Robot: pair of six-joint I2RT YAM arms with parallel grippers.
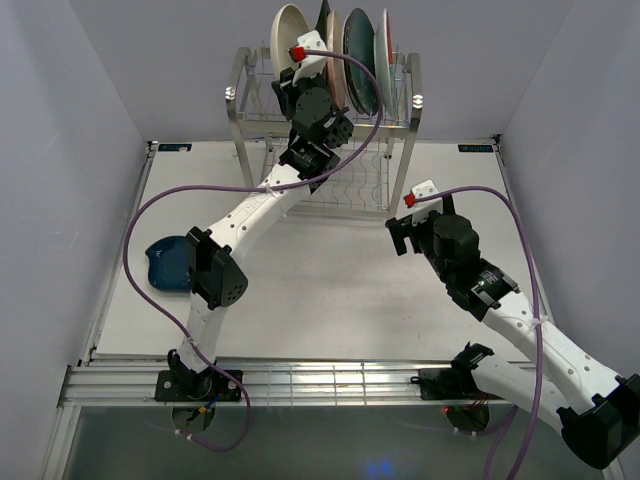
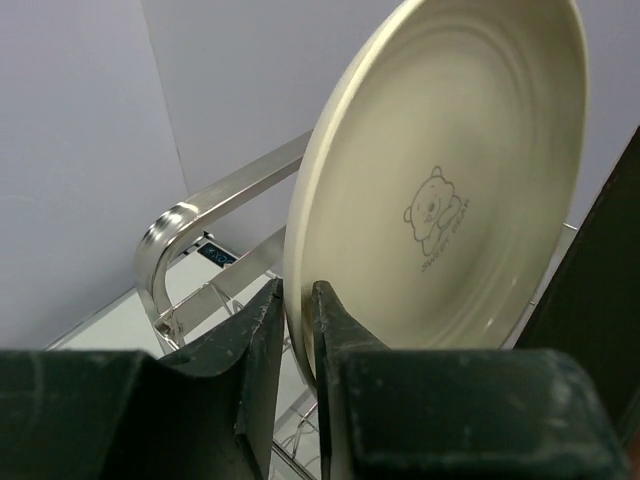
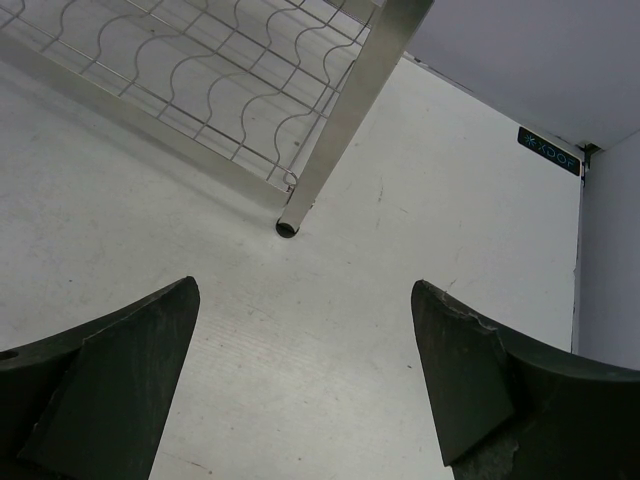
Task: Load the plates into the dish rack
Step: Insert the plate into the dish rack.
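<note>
The dish rack [image 1: 240,112] stands at the back of the table, with several plates on edge in its top tier. Leftmost of them is a cream plate [image 1: 288,32] with a bear print [image 2: 440,200]. My left gripper [image 2: 297,290] reaches up to it; its jaws stand slightly apart, one on each side of the lower rim, so it is narrowly open. A dark plate [image 2: 600,290] stands just right of the cream one. A dark blue plate [image 1: 165,262] lies on the table at the left. My right gripper [image 3: 305,290] hangs wide open and empty above the table near a rack leg [image 3: 340,120].
The rack's steel side rail [image 2: 175,225] is just left of my left fingers. The wavy wire lower shelf [image 3: 200,70] lies ahead of my right gripper. Purple cables loop off both arms. Grey walls close in the table on three sides.
</note>
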